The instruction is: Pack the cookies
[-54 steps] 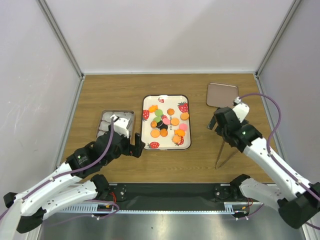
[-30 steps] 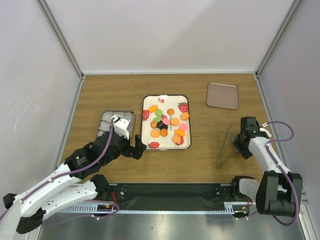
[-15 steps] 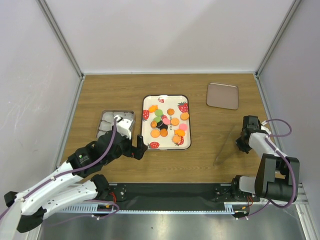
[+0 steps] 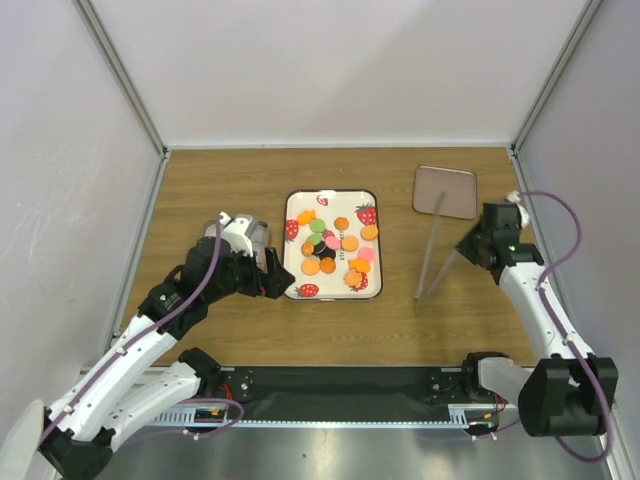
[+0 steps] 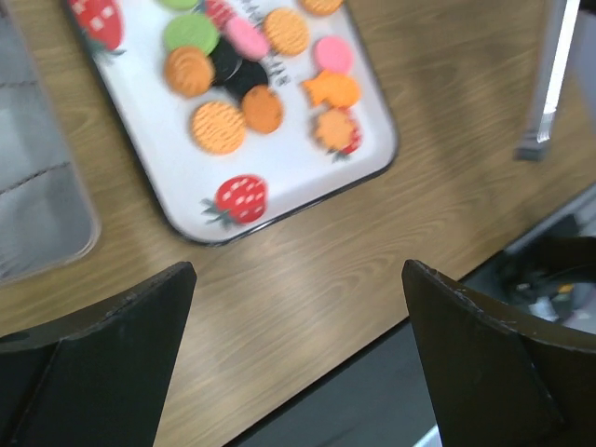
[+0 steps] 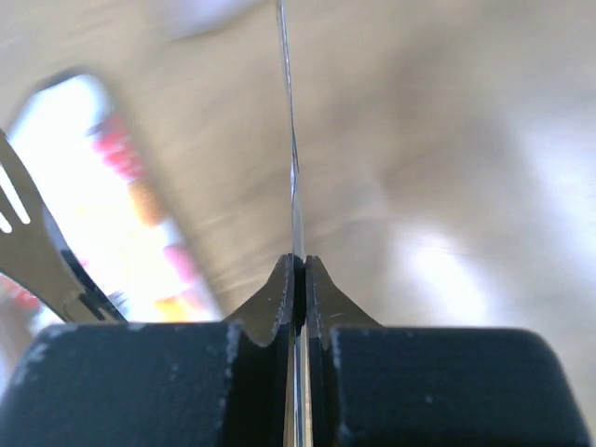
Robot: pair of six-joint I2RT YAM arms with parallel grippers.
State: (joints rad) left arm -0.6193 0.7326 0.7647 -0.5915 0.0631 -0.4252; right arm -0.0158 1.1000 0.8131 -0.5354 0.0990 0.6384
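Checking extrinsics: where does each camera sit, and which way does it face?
Top external: overhead at the near edge, looking down; left arm, right arm, tray, cookies, tongs.
Left wrist: looks down at the tray's near end; open fingers of the left gripper frame it.
Right wrist: looks along the tongs clamped in the right gripper; blurred.
Shared: top and left wrist both show cookies.

Roughly sixteen cookies (image 4: 311, 267), one strawberry-print tray (image 4: 340, 203), one pair of tongs (image 4: 430, 247), one clear container (image 5: 37, 186), one brown square lid (image 4: 460, 195)
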